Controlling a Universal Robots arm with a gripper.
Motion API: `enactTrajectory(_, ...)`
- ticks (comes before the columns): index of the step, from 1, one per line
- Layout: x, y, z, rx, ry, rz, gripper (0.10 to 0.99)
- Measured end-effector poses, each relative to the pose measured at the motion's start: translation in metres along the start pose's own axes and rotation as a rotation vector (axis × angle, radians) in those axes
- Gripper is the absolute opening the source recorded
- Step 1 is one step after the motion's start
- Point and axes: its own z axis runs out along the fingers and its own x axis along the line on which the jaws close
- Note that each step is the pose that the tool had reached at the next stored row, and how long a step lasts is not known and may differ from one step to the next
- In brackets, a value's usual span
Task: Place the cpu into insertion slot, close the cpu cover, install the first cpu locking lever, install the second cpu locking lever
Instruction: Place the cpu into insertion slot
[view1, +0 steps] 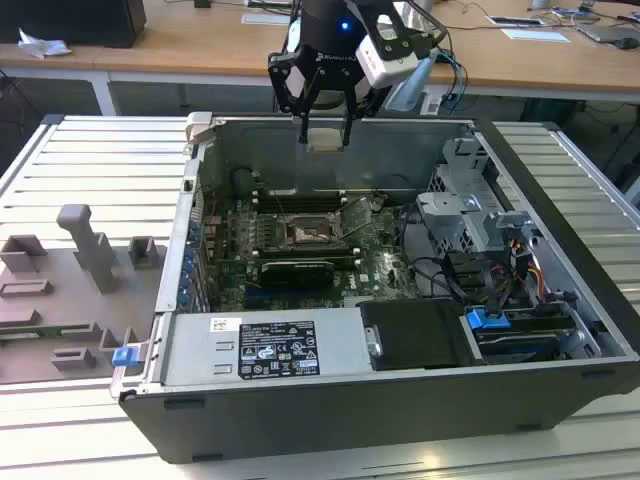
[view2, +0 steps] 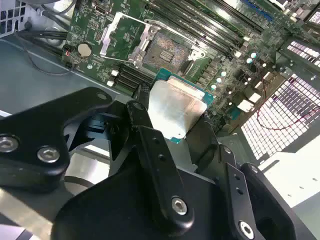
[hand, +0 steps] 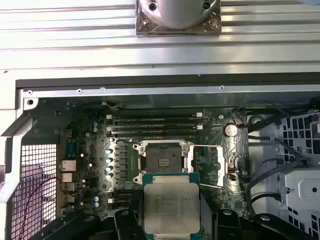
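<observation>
Silvery metal tops the cpu (view2: 175, 107), which is pinched by two opposite edges between the black fingers (view2: 150, 145) of the gripper (view1: 325, 128). In the exterior view the chip is held level, high above the insertion slot (hand: 163, 161) and about level with the upper rim of the computer case (view1: 400, 160), well apart from the board.

The slot is uncovered and its dark centre is bare. The cpu cover (view2: 121, 34) is swung open to one side of the slot, and thin wire levers (hand: 207, 146) run along the open cover's edges. Free room is left straight above the slot. Long memory slots (hand: 155, 125) lie just beside one edge of the slot, and a black card (view1: 295, 270) lies near the opposite edge.

The height gap is given by the exterior view. In the first wrist view the chip's far edge is seen overlapping the slot's rim. In the second wrist view the chip's green border and the finger contact are seen.
</observation>
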Motion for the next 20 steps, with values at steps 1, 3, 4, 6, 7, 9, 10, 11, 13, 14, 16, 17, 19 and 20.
enactTrajectory(1,0.0000,0.0000,0.0000,0.000,-0.0001,0.001,0.541)
enactTrajectory(3,0.0000,0.0000,0.0000,0.000,-0.0023,0.025,0.541)
enactTrajectory(4,0.0000,0.0000,0.0001,-0.001,-0.0030,0.033,0.541)
enactTrajectory(6,0.0000,0.0000,0.0001,-0.001,-0.0042,0.047,0.541)
enactTrajectory(7,0.0000,0.0000,0.0001,-0.001,-0.0048,0.053,0.541)
enactTrajectory(9,0.0000,0.0000,0.0001,-0.001,-0.0055,0.062,0.541)
enactTrajectory(10,0.0000,0.0000,0.0001,-0.001,-0.0065,0.073,0.541)
enactTrajectory(11,0.0000,0.0000,0.0001,-0.001,-0.0070,0.078,0.541)
enactTrajectory(13,0.0000,0.0000,0.0001,-0.002,-0.0078,0.086,0.541)
enactTrajectory(14,0.0000,0.0000,0.0001,-0.002,-0.0083,0.092,0.541)
enactTrajectory(16,0.0000,0.0000,0.0001,-0.002,-0.0088,0.098,0.541)
enactTrajectory(17,0.0000,0.0000,0.0001,-0.002,-0.0091,0.102,0.541)
enactTrajectory(19,0.0000,0.0000,0.0001,-0.002,-0.0097,0.108,0.541)
enactTrajectory(20,0.0000,0.0000,0.0001,-0.002,-0.0099,0.110,0.541)
